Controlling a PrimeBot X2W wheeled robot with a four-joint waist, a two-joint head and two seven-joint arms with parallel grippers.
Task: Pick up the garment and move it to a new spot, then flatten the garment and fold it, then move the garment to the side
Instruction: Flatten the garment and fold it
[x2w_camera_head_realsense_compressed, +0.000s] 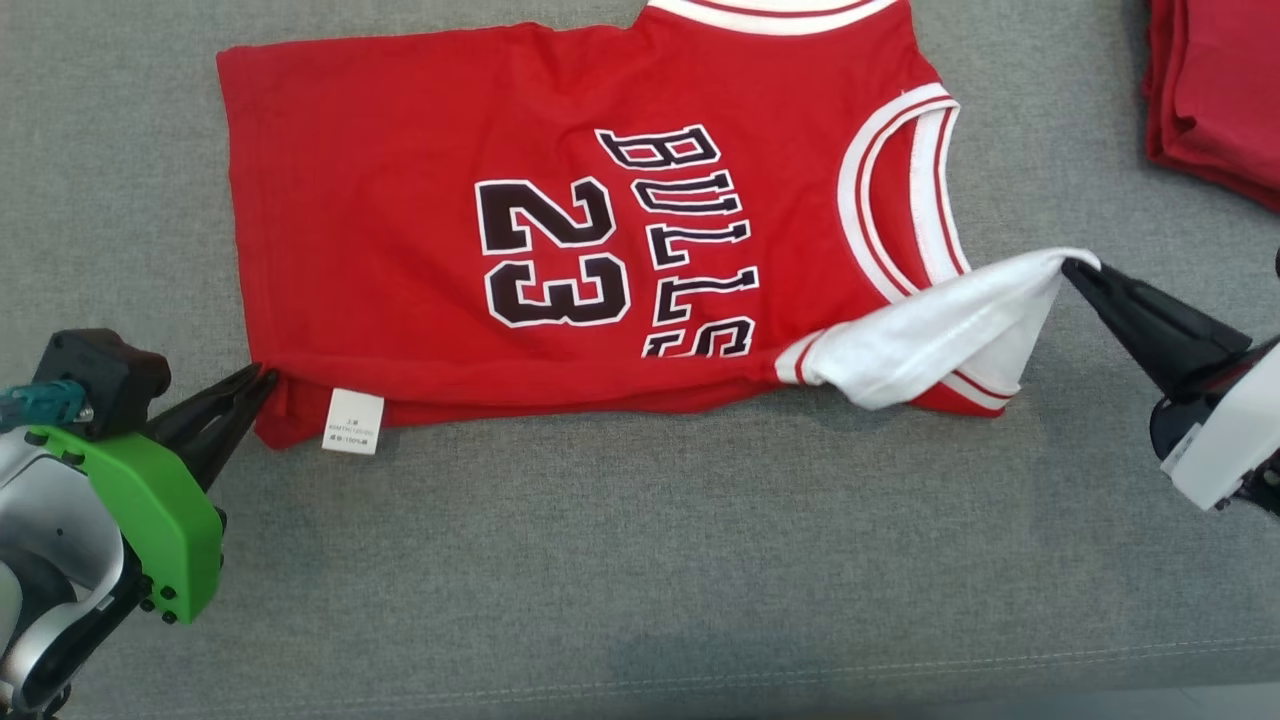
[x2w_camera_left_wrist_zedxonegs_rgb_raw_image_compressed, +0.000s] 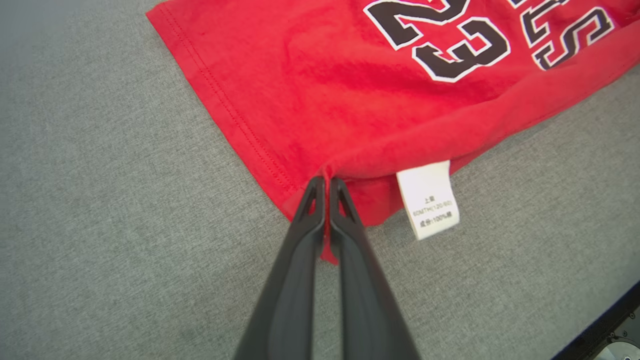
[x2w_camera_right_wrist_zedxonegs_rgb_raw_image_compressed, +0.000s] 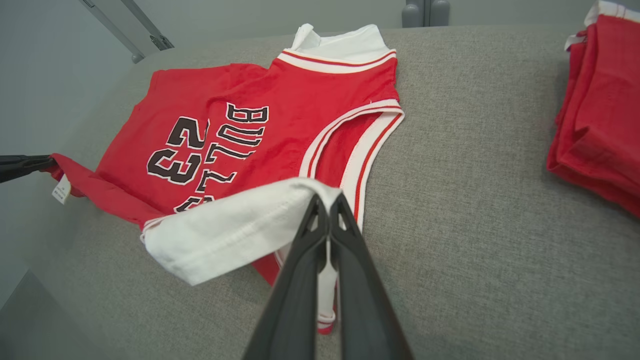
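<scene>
Head view: red jersey (x2w_camera_head_realsense_compressed: 420, 200) lies print-up on the grey cushion (x2w_camera_head_realsense_compressed: 640, 560), mostly spread; its near edge is lifted and rolled over, so the white care label (x2w_camera_head_realsense_compressed: 353, 421) hangs exposed; left gripper (x2w_camera_head_realsense_compressed: 262, 380) sits just beside the label at the hem corner, fingers pressed together on the cloth; right gripper (x2w_camera_head_realsense_compressed: 1075, 270) is well apart from the label, at the shoulder end, pinching the white shoulder strap (x2w_camera_head_realsense_compressed: 930, 340) and pulling its inner side outward; a red folded pile (x2w_camera_head_realsense_compressed: 1220, 100) lies farther from the label than anything else.

Left wrist view: both fingers are clamped with a sliver of red hem between them; the corner is raised slightly, the label just beside the tips.

Right wrist view: jaws are closed on the strap's folded edge; strap drawn taut toward the camera; label far off at the opposite end.

Reading: the two grips hold opposite ends of one long edge, likely so the side can be carried over as one straight fold line; folding looks barely begun.
</scene>
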